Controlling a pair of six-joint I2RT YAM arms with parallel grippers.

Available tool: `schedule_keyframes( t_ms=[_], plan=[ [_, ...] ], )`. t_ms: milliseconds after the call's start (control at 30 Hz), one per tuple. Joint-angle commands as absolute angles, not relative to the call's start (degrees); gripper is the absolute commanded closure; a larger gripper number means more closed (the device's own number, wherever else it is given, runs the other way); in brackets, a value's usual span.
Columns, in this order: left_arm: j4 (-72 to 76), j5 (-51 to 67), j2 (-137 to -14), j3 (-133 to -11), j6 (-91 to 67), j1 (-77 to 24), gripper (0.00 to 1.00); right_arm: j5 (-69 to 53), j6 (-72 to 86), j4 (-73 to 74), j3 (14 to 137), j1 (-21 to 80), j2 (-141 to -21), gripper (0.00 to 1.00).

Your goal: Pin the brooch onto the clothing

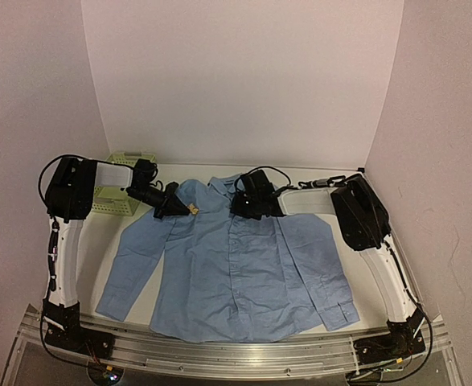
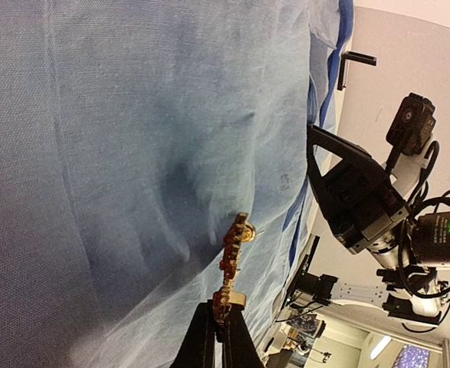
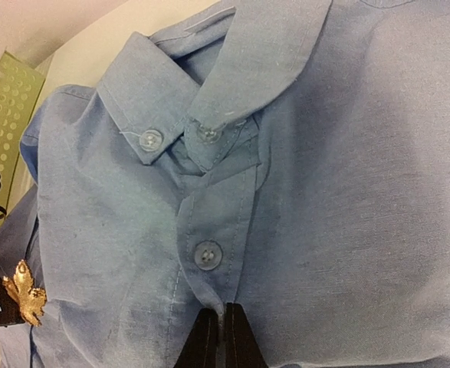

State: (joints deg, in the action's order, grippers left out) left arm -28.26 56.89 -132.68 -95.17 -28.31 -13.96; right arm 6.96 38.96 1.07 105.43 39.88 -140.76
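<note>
Left wrist view: the left hand (image 2: 221, 328) has its two dark fingers pressed together on the lower end of the brooch (image 2: 232, 264), a small red and gold leaf pin held upright. The brooch's upper end is against the light blue shirt (image 2: 117, 153), where the cloth dimples and creases slightly. Whether the pin has gone through the fabric cannot be told.

From above, this hand and the brooch sit at the chest panel on the left arm's side, just below the shoulder seam and close to the collar (image 3: 247, 61).

In the right wrist view, the right hand (image 3: 223, 326) is closed too, its fingertips pinching the front placket (image 3: 225, 215) just below the second button (image 3: 207, 254) under the collar. The cloth puckers around the pinch. The gold leaf shows at this view's left edge, well apart from that pinch.

The shirt lies flat and buttoned on the white bench (image 1: 99, 249), sleeves spread to both sides. A pale green basket (image 1: 123, 173) stands at the bench's far left, behind the left arm.
</note>
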Motion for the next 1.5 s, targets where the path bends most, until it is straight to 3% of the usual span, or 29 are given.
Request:
schedule_keyframes(
  t_ms=[0, 100, 200, 567, 633, 767, 867, 1467],
  plan=[
    [-25.79, 59.09, -132.12, -94.89, -29.13, -13.8, 1.0, 7.09, 34.76, 0.57, 106.63, 39.65, -140.85, 0.82],
    [-26.0, 58.82, -131.99, -94.85, -28.55, -13.73, 1.0, 7.42, 29.28, 0.53, 107.32, 39.64, -138.73, 0.69],
    [-25.84, 58.8, -132.05, -94.7, -28.56, -13.51, 1.0, 7.08, 24.78, 0.53, 108.42, 39.65, -136.34, 0.62],
    [-26.3, 57.97, -131.92, -94.45, -27.69, -13.01, 1.0, 6.85, 20.97, -3.57, 110.99, 43.92, -134.26, 0.54],
    [-26.19, 57.87, -131.95, -94.31, -27.78, -13.01, 1.0, 3.94, 24.41, -4.77, 111.67, 44.03, -135.94, 0.61],
    [-25.92, 57.84, -132.17, -94.46, -28.06, -12.94, 1.0, 0.1, 32.37, -5.05, 112.76, 43.86, -139.67, 0.88],
    [-25.69, 57.82, -132.16, -94.48, -28.14, -12.92, 1.0, -1.74, 36.71, -5.79, 112.5, 43.44, -141.24, 0.99],
    [-22.58, 58.73, -132.62, -92.19, -30.07, -12.1, 1.0, -10.53, 44.82, -7.82, 115.7, 42.2, -150.11, 1.0]
  ],
)
